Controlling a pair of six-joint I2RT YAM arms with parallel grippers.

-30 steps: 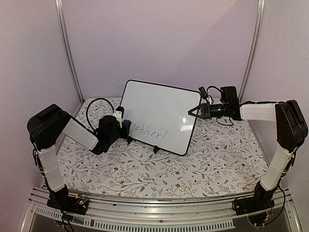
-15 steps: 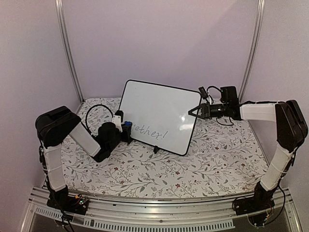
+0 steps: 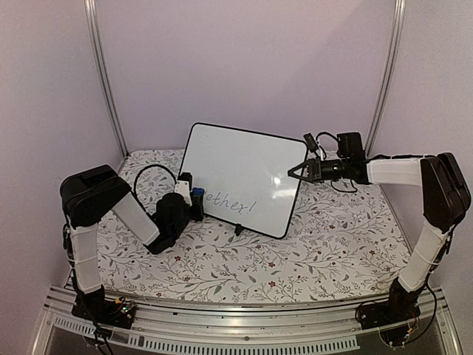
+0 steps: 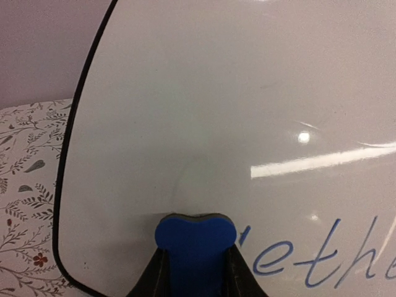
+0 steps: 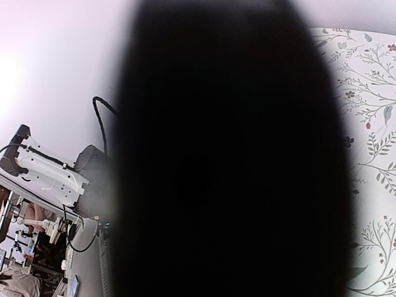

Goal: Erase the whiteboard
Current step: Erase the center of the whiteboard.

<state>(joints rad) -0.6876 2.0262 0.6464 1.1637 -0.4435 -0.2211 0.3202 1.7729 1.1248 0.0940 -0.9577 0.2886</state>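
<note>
**Eraser on the board, lower-left corner**

The glossy white rectangular whiteboard (image 3: pixel 244 174) with a thin black frame stands tilted back on small black feet. It sits toward the back of the floral-print worktop (image 3: pixel 310 251).

The left tool (image 3: pixel 194 197) is clamped on a small blue eraser (image 4: pixel 195 244). The eraser's rounded end looks pressed to the board face near the lower-left corner, just left of the handwriting (image 4: pixel 322 260). From overhead the writing reads "ether!". The board face above it is blank apart from glare.

The right tool (image 3: pixel 294 171) has its jaws together, tips at the board's right side about mid-height. I can't tell whether it pinches the frame or only touches it. The right wrist view is mostly blocked by a dark shape close up.
</note>
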